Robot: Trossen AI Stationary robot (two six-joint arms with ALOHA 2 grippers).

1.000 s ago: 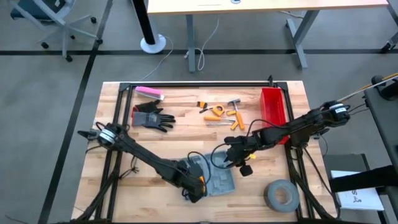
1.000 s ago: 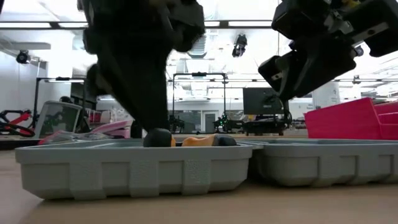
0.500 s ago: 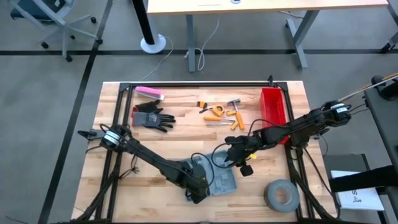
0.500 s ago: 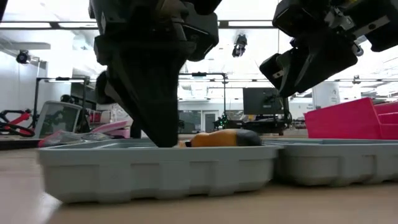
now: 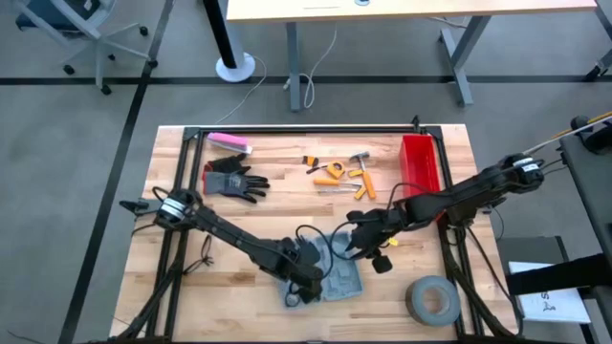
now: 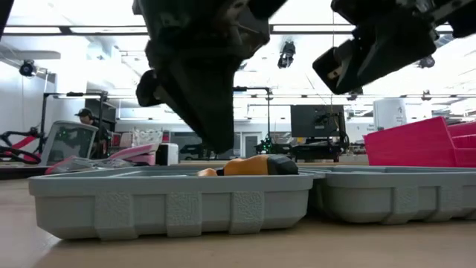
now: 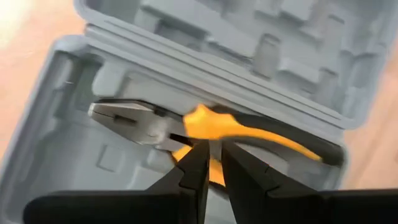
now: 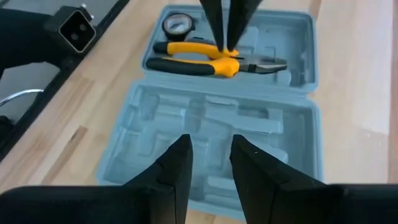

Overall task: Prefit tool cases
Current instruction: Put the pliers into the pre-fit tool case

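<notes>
Tool case (image 5: 330, 275) lies open on counter (image 5: 239, 205) front-centre; left claw (image 7: 211, 163), nearly closed and empty, sits over pliers (image 8: 214, 62) in 1 half, right claw (image 8: 210, 163) part-open above other half: a nudge could unseat the pliers.

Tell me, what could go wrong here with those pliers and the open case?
The left gripper holds its nearly closed fingers just above the yellow-handled pliers lying in the open tool case. If the pliers are not lined up with their slot, they may sit proud or tip out. The case rests loose on the table, so pushing could slide it. The right gripper, empty, hovers close above and could bump the left arm.
</notes>
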